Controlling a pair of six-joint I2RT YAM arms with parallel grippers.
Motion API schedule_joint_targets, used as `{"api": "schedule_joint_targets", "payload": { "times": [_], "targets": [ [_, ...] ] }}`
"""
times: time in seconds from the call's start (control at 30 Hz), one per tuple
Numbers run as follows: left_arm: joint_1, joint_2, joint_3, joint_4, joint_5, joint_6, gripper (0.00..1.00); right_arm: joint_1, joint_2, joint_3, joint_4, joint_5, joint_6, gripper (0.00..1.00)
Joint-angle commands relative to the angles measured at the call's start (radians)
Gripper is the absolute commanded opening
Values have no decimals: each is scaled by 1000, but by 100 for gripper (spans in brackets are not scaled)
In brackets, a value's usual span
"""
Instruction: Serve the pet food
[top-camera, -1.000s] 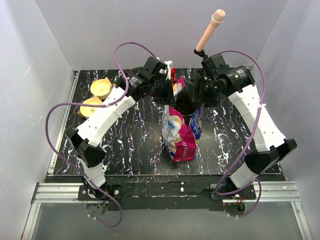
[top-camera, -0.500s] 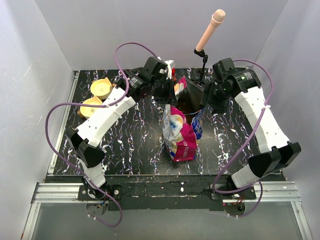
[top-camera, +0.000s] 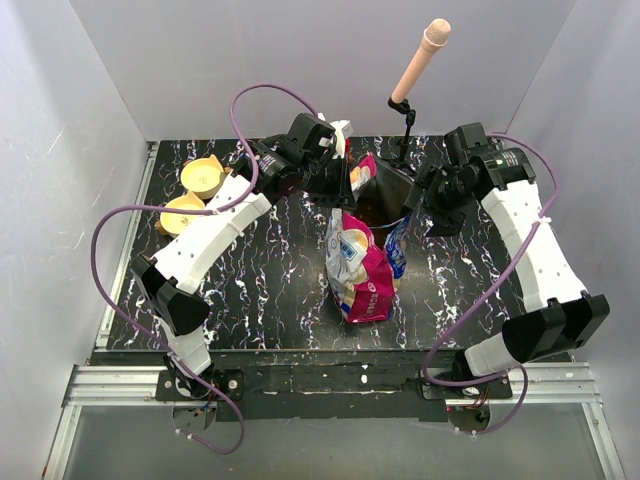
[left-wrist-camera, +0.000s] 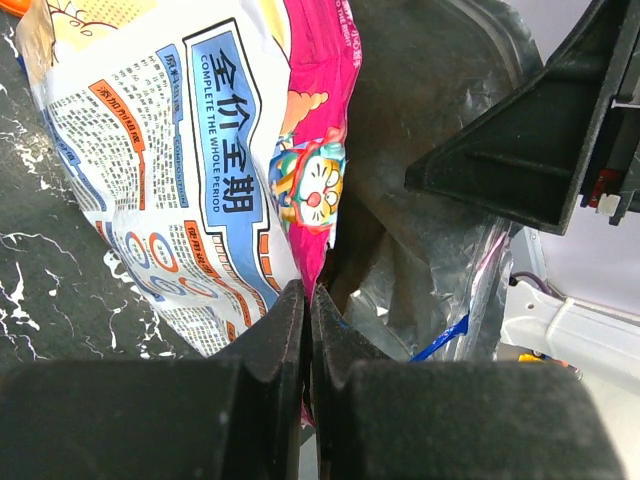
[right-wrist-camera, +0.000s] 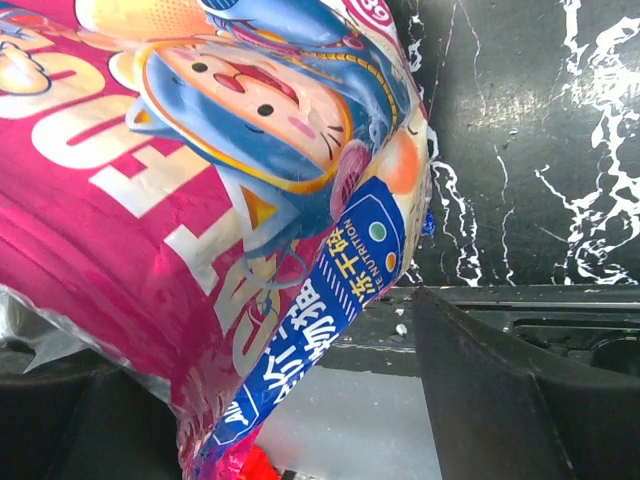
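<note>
while your left tool (left-wrist-camera: 307, 318) pinches the pet food bag (top-camera: 358, 270), your right tool (top-camera: 428, 205) stands wide

seen from above, the glossy white, blue and magenta bag stands near the middle of the black, white-veined counter (top-camera: 260, 290). its mouth gapes toward the far wall and shows a dark inside, where you cannot make out any kibble. your left arm reaches in from the left, and its wrist camera shows both fingers (left-wrist-camera: 270, 340) pressed together on the magenta edge of the bag's rim, with silver lining just beyond. your right tool sits just right of the bag's mouth with its jaws spread. from its wrist camera the printed side of the bag fills the left of the view, and the one finger (right-wrist-camera: 500, 390) plainly in sight is clear of the foil. two tan bowls (top-camera: 203, 177) sit at the far left corner of the counter, one just in front of the other, well apart from the bag. a peach rod (top-camera: 420, 60) on a thin stand rises behind the bag.
</note>
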Motion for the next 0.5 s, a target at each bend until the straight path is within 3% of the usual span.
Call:
{"api": "schedule_joint_targets", "payload": {
  "times": [0.0,0.13,0.23,0.4,0.47],
  "targets": [
    [-7,-101,53,167,107,-1,0,-14,-32,-13,22,-65,1,80],
    [-5,-97,54,167,116,-1,0,-14,-30,15,6,-22,-29,74],
    [-5,-90,60,166,121,-2,0,-12,-18,52,-24,21,-50,39],
    [-5,-83,60,166,131,-4,0,-8,-16,96,-67,99,-104,5],
    [-7,-81,57,169,133,-4,0,-8,-15,131,-75,116,-151,1]
  ]
}}
